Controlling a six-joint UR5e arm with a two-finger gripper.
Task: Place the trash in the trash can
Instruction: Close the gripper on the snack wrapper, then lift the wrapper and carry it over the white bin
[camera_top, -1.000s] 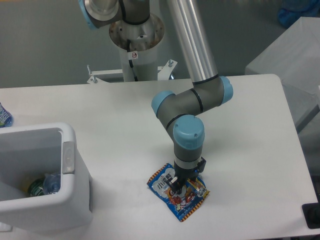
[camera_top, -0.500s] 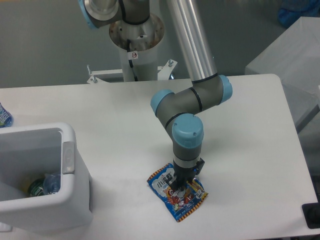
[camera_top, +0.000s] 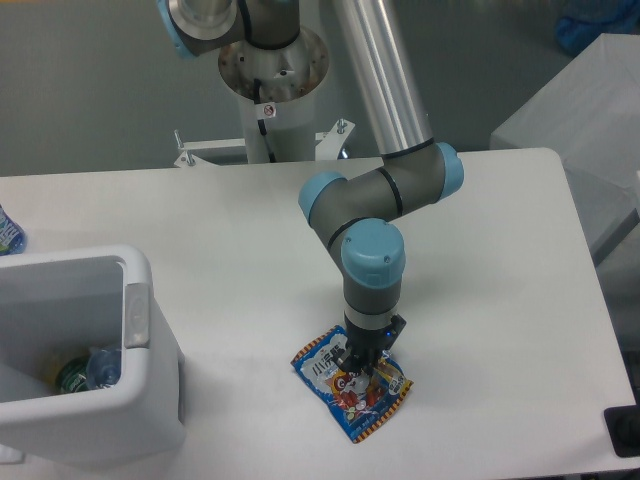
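The blue-orange foil snack bag (camera_top: 322, 368) lies flat on the white table near its front edge. My gripper (camera_top: 358, 375) points straight down onto the bag's middle, its fingers closed on the foil. To the left stands the trash can (camera_top: 150, 385), a white bin with a grey tab (camera_top: 136, 315) on its rim. A crushed clear bottle (camera_top: 88, 368) lies in the bottom of the bin.
A blue-patterned item (camera_top: 8, 232) pokes in at the table's far left edge. The robot's base column (camera_top: 270, 100) rises behind the table. A small black object (camera_top: 624, 432) sits at the front right corner. A grey surface (camera_top: 590, 110) stands beyond the right edge.
The gripper has shifted slightly to the left, and the snack bag has slid a little left with it.
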